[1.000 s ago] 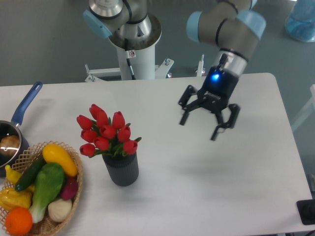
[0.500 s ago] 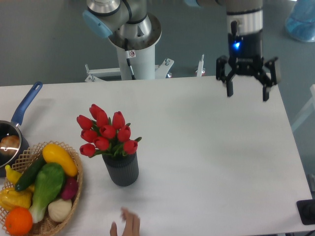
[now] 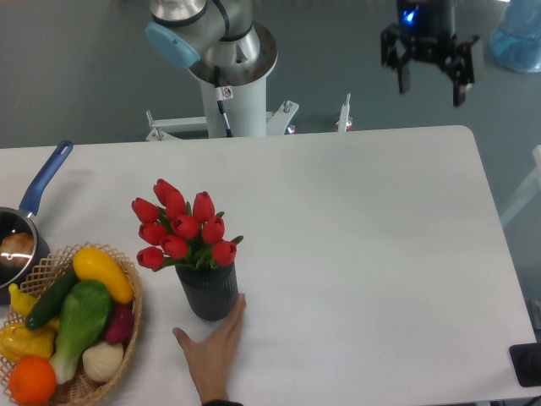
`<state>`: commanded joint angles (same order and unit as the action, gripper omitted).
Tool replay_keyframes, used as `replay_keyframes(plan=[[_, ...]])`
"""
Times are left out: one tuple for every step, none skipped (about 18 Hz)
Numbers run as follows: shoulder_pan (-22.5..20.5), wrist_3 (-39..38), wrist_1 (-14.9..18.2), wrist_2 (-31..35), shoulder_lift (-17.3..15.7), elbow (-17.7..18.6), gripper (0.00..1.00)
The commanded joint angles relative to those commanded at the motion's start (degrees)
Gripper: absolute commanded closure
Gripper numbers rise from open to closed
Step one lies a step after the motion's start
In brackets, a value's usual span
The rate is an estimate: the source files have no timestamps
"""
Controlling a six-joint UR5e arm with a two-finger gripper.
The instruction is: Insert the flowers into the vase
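The flowers (image 3: 183, 228), a bunch of red tulips with green leaves, stand upright in the vase (image 3: 208, 291), a short dark ribbed cylinder on the table's left half. My gripper (image 3: 431, 88) hangs high at the back right, beyond the table's far edge, far from the vase. Its black fingers (image 3: 402, 72) are spread open with nothing between them.
A person's hand (image 3: 211, 348) lies flat on the table, touching the vase's base from the front. A wicker basket (image 3: 127, 326) of toy vegetables sits at the front left, with a blue-handled saucepan (image 3: 38, 193) behind it. The robot's base (image 3: 231, 76) stands at the back.
My gripper has risen and moved back from above the table's right middle to past the far edge, still open. A hand has come in from the front and now touches the vase.
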<state>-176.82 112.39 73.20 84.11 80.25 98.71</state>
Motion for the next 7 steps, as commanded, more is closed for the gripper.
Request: replay_keyframes(plan=[[-0.8,1.9,1.6,0.0,-0.1,-0.6,0.00],[-1.6,3.2,3.2,0.0,-0.3,-1.1,0.00],[-2.6,4.2,4.5,0.0,-0.3,-1.5,0.00],[-3.2,5.1,5.1,-0.2,-0.3,-1.6,0.00],[-3.4,5.6,5.5,-0.3,-0.3,-1.6,0.00],[-3.4,5.6,5.5,-0.4,-0.4,-1.5,0.00],[-3.4,5.5,5.5,-0.9,-0.4,-1.5,0.00]])
